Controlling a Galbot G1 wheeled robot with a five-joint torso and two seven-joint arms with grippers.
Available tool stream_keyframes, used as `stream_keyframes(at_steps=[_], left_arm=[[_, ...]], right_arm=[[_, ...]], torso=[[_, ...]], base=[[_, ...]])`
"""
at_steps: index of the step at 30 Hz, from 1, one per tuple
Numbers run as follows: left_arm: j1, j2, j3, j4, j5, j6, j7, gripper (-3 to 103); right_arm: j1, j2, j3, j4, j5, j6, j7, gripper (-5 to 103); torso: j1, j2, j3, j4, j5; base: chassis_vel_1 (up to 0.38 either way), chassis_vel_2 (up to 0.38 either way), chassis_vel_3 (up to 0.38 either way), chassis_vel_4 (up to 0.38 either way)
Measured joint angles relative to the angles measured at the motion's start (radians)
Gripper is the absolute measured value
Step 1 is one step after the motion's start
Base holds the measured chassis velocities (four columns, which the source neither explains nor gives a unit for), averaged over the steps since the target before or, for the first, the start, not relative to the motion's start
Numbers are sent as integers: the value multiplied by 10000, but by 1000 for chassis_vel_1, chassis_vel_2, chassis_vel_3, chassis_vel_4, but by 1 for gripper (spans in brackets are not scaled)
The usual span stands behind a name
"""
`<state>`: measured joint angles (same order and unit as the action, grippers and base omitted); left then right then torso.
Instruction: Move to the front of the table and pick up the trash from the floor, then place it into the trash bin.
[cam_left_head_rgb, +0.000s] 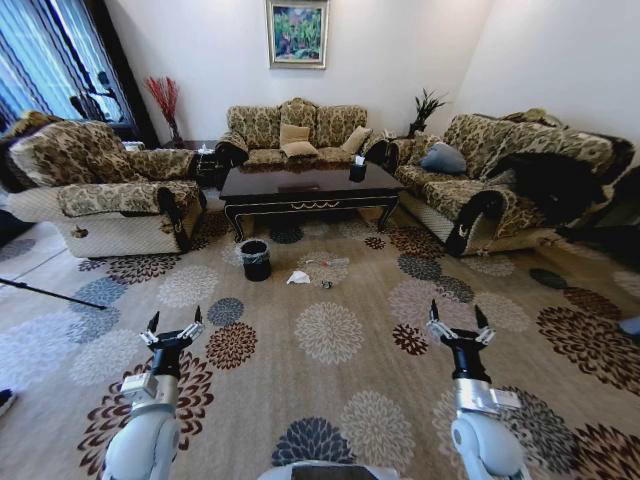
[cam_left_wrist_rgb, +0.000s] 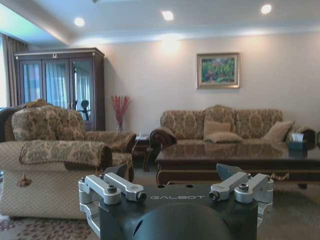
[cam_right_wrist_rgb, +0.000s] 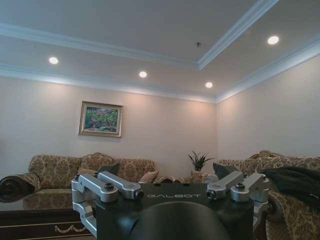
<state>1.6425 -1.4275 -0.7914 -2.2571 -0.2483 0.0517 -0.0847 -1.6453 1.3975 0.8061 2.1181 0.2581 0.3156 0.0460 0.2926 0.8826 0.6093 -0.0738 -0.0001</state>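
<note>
Both arms are raised low in front, the left gripper (cam_left_head_rgb: 172, 327) and right gripper (cam_left_head_rgb: 458, 321) each spread open and empty; far ahead on the carpet the trash (cam_left_head_rgb: 298, 277) lies just beside the trash bin (cam_left_head_rgb: 256, 259), before the dark bench (cam_left_head_rgb: 305, 187).

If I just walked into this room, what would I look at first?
Probably the flowery carpet covering the whole floor, with the dark shiny table in the middle between patterned sofas. In front of the table lie bits of trash beside the small black trash bin. Closest to the camera, the left gripper and right gripper are held up open above the carpet.
</note>
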Motion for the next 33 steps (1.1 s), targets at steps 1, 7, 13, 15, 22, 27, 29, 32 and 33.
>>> stream_keyframes(at_steps=[1, 7, 13, 15, 22, 27, 29, 32, 33], left_arm=[[6, 19, -29, -113, -70, 46, 14, 100], [59, 192, -105, -278, -255, 159, 214, 100], [-148, 1554, -69, 121, -1349, 662, 242, 100], [-149, 1696, -70, 182, -1407, 663, 241, 100], [-38, 2359, 55, 448, -1764, 667, 245, 100], [6, 2179, 164, 366, -1585, 664, 253, 100], [33, 2150, 174, 342, -1526, 643, 267, 100], [112, 2069, 188, 88, -1420, 588, 301, 100], [112, 2069, 188, 88, -1420, 588, 301, 100]], right_arm=[[-15, -17, 2, 82, 0, -90, 38, 100], [-12, -125, 58, 71, -134, -204, 70, 100], [-90, -801, 116, -226, 52, -256, 73, 100], [-108, -895, 119, -269, 97, -256, 74, 100], [-234, -1808, 174, -564, 369, -256, 125, 100], [-283, -1523, 58, -546, 303, -201, 162, 100], [-309, -1481, 40, -518, 249, -183, 187, 100], [-518, -1440, 33, -168, 143, -168, 266, 100], [-518, -1440, 33, -168, 143, -168, 266, 100]], torso=[[-19, -43, -26, 0, 0], [-118, -267, -144, 1, 0], [-255, -585, -324, -2, 0], [-268, -617, -343, -2, -1], [-418, -965, -542, 1, 0], [-521, -1205, -679, -1, 2], [-536, -1239, -698, 0, 1], [-606, -1402, -796, 0, 1], [-606, -1402, -796, 0, 1]], base=[[0, 0, 0, 0], [0, 0, 0, 0], [0, 0, 0, 0], [0, 0, 0, 0], [0, 0, 0, 0], [0, 0, 0, 0], [0, 0, 0, 0], [0, 0, 0, 0], [0, 0, 0, 0]])
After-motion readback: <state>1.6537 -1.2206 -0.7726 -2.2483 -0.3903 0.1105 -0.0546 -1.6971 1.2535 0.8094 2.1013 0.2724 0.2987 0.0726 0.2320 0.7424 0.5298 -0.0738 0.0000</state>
